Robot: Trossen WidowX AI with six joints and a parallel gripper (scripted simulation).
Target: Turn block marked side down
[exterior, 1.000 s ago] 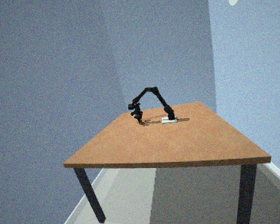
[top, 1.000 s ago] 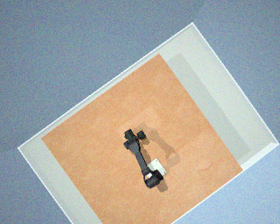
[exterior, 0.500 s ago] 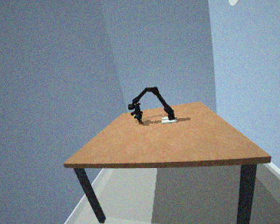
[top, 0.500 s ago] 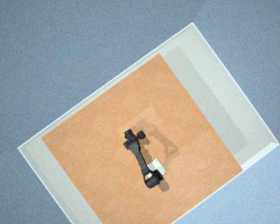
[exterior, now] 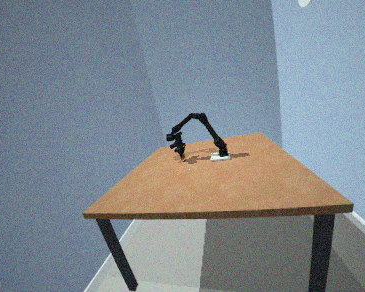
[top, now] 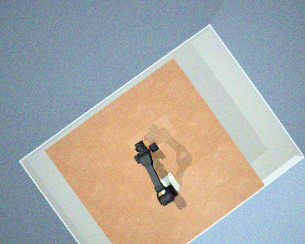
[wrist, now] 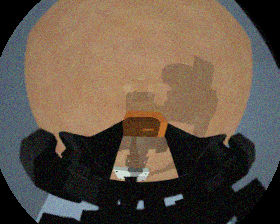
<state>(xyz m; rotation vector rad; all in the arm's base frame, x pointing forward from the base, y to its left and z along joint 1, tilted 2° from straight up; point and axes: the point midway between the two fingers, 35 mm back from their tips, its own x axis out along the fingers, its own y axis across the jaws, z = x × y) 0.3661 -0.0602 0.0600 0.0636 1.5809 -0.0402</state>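
Note:
The orange block (wrist: 161,120) (exterior: 183,158) sits between the two black fingertips, low at the tabletop. In the wrist view it has a bright orange rim around a darker brown area with a small lighter orange streak. Whether that area is the marked side I cannot tell. My gripper (wrist: 144,123) (exterior: 182,157) points down and is shut on the block, one finger on each side. Whether the block touches the table (top: 94,146) (exterior: 213,190) (wrist: 131,45) is not clear. In the top view the arm mostly hides the block.
The arm's white base plate (top: 172,180) (exterior: 219,158) (wrist: 123,174) lies on the table behind the gripper. Shadows of the arm and gripper fall on the tabletop beside the block. The table's front edge (exterior: 213,215) is well away from the gripper.

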